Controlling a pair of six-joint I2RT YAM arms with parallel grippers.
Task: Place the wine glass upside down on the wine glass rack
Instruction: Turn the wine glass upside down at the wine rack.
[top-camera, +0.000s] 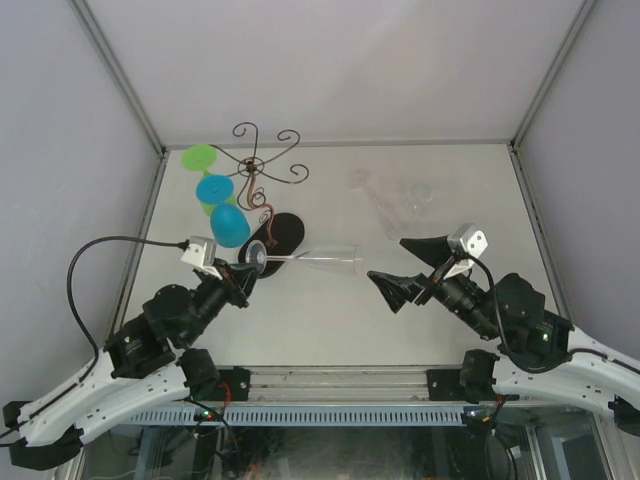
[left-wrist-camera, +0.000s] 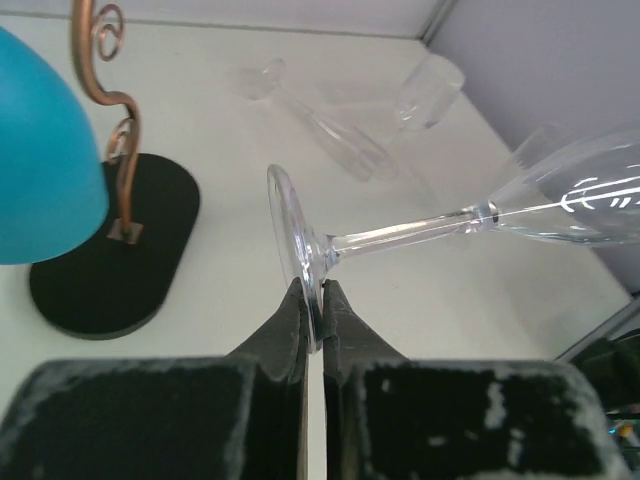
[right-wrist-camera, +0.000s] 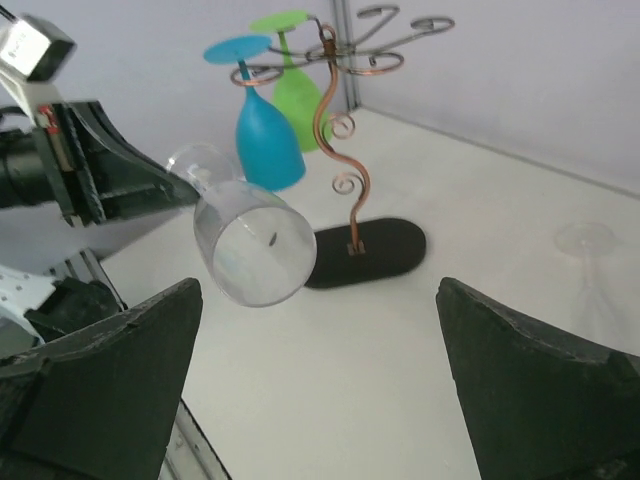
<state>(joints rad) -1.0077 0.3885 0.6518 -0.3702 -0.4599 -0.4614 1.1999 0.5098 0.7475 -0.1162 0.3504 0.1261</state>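
A clear wine glass hangs level above the table, bowl toward the right. My left gripper is shut on the rim of its foot; in the left wrist view the fingertips pinch the foot edge, and the stem runs right to the bowl. My right gripper is open just right of the bowl, touching nothing; in its wrist view the bowl's mouth floats ahead of the open gripper, above its left finger. The wine glass rack stands at the back left on its black base.
A blue glass and a green glass hang upside down on the rack's left arms. Two more clear glasses are on the table at the back right. Grey walls close in the table on three sides.
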